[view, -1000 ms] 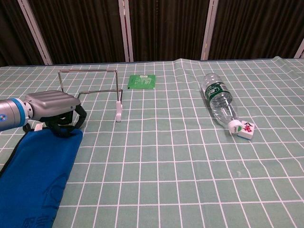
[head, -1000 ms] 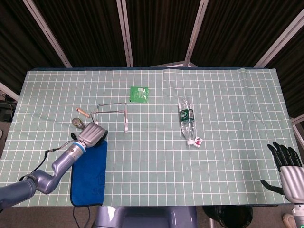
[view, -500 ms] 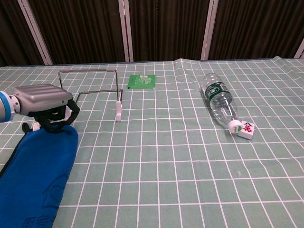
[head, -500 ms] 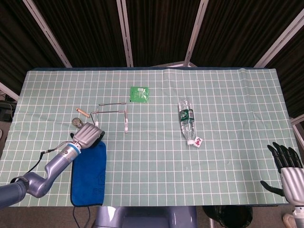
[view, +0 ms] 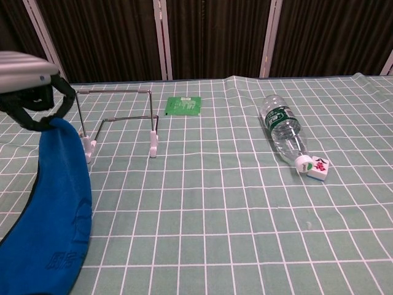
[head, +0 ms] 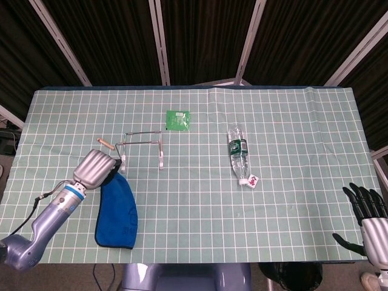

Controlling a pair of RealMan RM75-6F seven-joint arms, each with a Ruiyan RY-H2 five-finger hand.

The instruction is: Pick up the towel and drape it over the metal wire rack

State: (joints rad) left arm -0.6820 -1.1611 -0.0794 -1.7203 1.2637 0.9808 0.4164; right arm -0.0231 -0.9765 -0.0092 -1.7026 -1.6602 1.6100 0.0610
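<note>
Left hand (head: 97,168) gripping blue towel (head: 119,209) by its top end, lifted off the surface (head: 291,133).

Hanging down from the curled fingers (view: 38,109), with the lower end trailing toward the near edge of the surface. Just beyond the hand and slightly right of it, metal wire rack (view: 120,120) standing upright, bare, not touching the towel. Farther back and right of the rack, a flat green packet (head: 177,119). Well to the right of the left hand, a clear plastic bottle (head: 239,152) lying on its side with a small tile (head: 253,180) at its cap. At the far right edge, right hand (head: 367,213) raised above the surface, fingers spread apart, holding nothing.
</note>
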